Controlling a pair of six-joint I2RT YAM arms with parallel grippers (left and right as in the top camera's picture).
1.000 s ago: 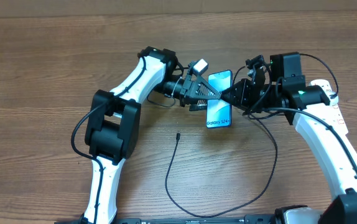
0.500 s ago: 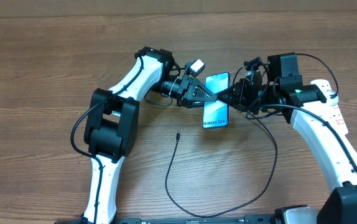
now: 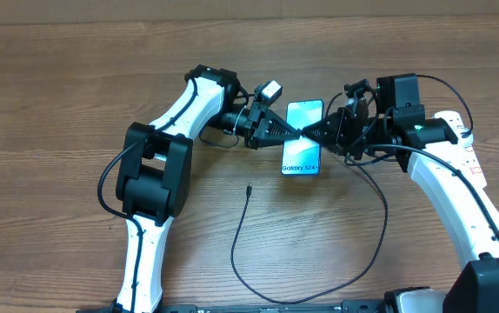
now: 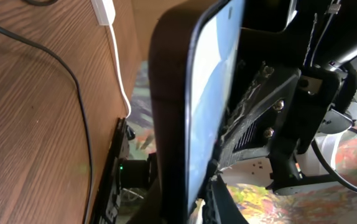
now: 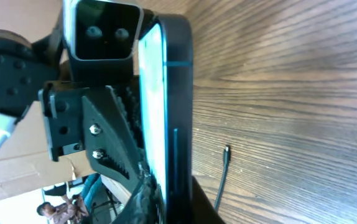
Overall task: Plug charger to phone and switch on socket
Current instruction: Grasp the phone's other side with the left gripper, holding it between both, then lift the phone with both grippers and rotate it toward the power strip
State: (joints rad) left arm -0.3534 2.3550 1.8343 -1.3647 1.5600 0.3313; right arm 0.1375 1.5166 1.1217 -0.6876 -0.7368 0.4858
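The phone, its light-blue screen lit, is held above the middle of the table between my two grippers. My left gripper is shut on its left edge and my right gripper is opening at its right edge. In the left wrist view the phone stands edge-on in my left gripper. The right wrist view shows the phone between the fingers of my right gripper. The charger lies loose on the table, its tip below the phone. The socket is out of view.
The charger cable loops along the table's near side and curves up towards the right arm. A white cord runs along the table edge in the left wrist view. Both arms meet over the table's centre.
My left gripper has shut on the phone's left edge. The phone has shifted slightly to the left. The charger has not moved.
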